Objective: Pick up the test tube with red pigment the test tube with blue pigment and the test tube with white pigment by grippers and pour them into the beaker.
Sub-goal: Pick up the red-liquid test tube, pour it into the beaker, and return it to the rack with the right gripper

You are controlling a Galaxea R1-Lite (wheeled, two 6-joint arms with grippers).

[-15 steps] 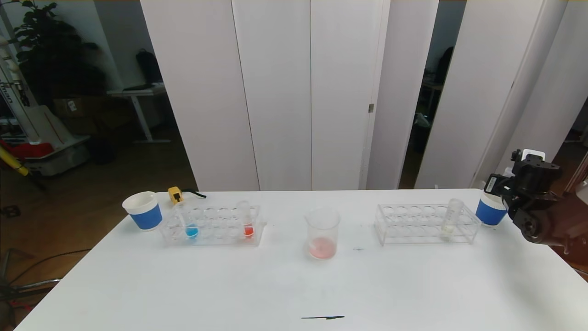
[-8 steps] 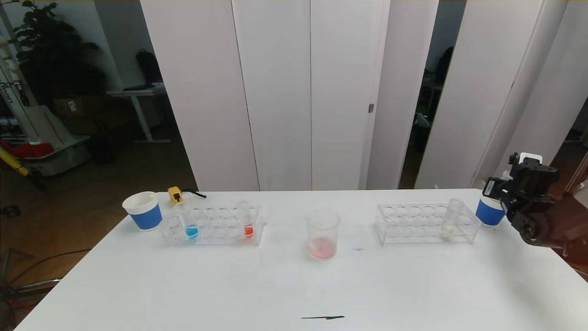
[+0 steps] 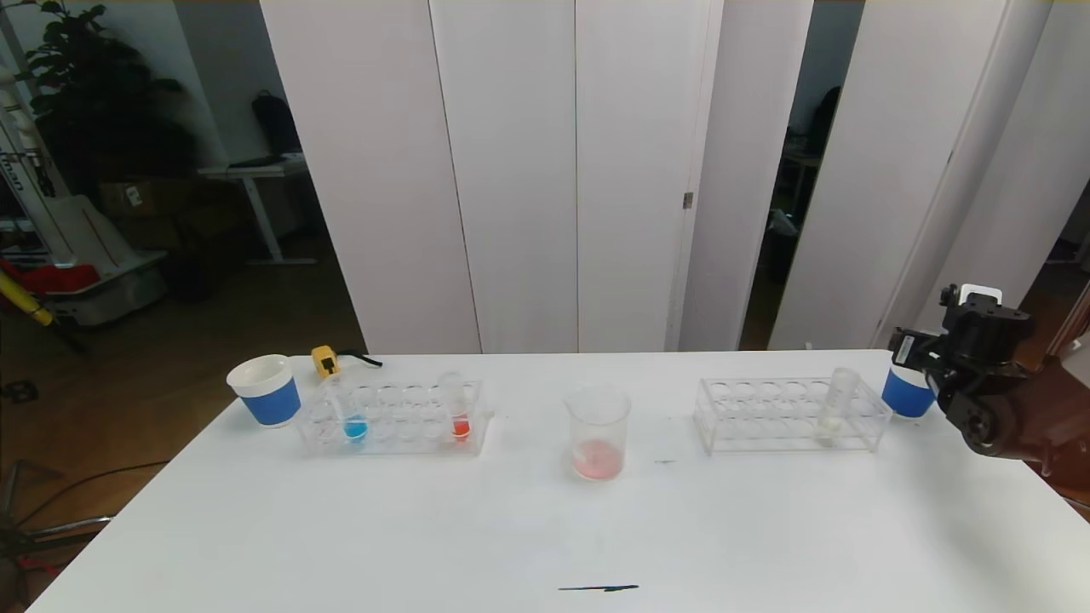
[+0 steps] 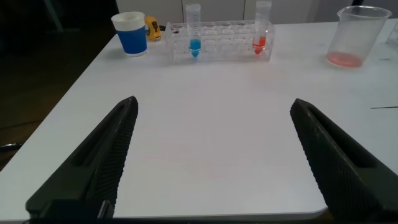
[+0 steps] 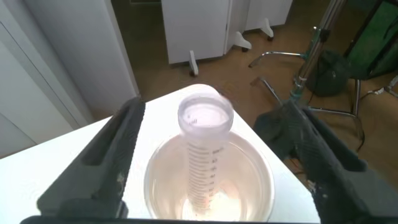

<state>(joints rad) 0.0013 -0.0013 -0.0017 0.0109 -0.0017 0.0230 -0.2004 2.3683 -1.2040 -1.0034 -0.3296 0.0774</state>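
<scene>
**Blue tube** (image 3: 353, 417): upright in the left rack (image 3: 400, 436), near its left end. A red tube (image 3: 458, 410) shares that rack.

**White tube** (image 3: 834, 402): upright in the right rack (image 3: 766, 419), near its right end.

**Beaker** (image 3: 598, 430): mid-bench between the racks, with pinkish liquid in the bottom.

**Handling:** The tubes look light, stiff, smooth and breakable. Take each by the bare upper wall above the liquid and lift it straight out of its hole.

**Right pincer** (image 3: 915, 349): at the far right bench (image 3: 545, 528) edge, over the right cup (image 3: 904, 393). It is spread wide and grips nothing, and a clear tube (image 5: 205, 143) stands in the cup beneath.

**Left pincer** (image 4: 212, 104): wide apart, empty, low at the near edge.

**Room:** The front of the bench is open. The cups and racks crowd the far side.
</scene>
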